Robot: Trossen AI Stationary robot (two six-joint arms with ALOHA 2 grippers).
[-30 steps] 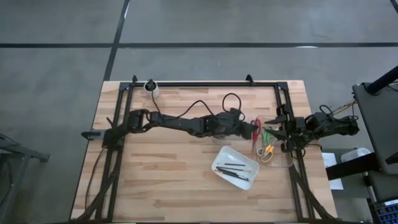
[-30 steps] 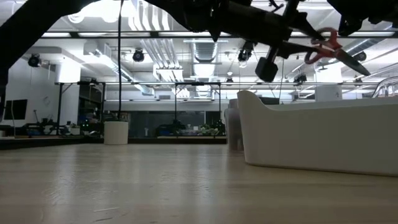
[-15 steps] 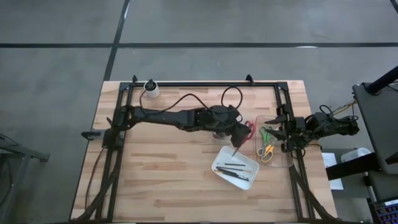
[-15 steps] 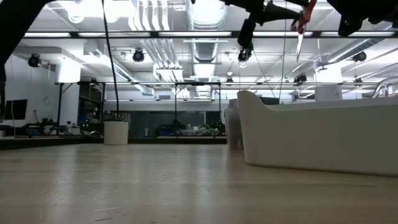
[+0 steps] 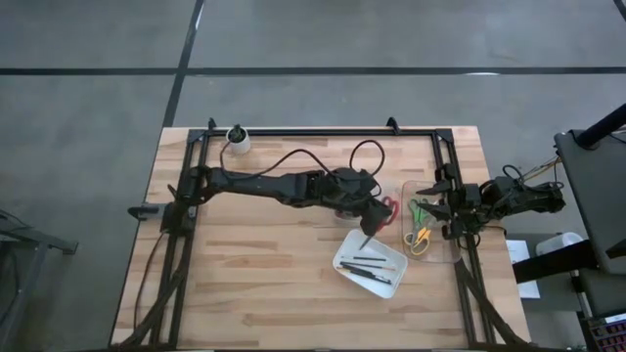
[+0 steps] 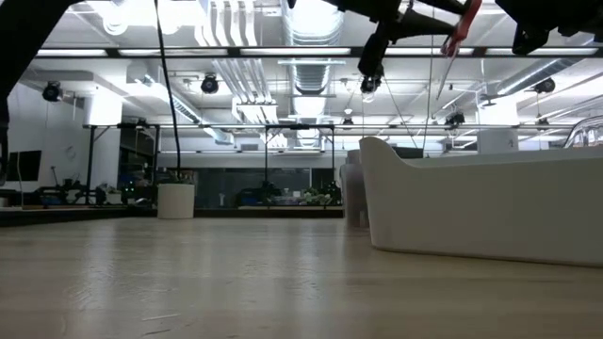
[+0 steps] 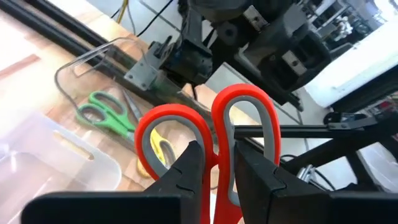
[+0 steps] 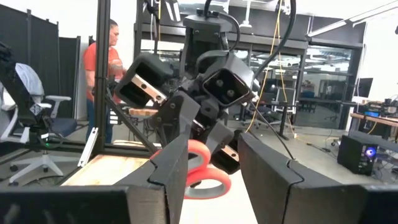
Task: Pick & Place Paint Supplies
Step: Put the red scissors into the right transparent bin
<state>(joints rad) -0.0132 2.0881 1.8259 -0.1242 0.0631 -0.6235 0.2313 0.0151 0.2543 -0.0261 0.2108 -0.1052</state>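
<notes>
The left gripper (image 5: 376,212) pinches the red scissors (image 5: 379,215) above the white tray's (image 5: 344,256) eleven-o'clock corner.

We find no readable text, label, brand, number or sign in any view: nothing legible on the table, on the arms, or on the room's fixtures behind them.

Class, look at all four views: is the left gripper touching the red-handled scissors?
Touching. The left wrist view shows the left gripper with both dark fingers pressed against the red-handled scissors just below the handle loops, lifted above the clear container.
</notes>
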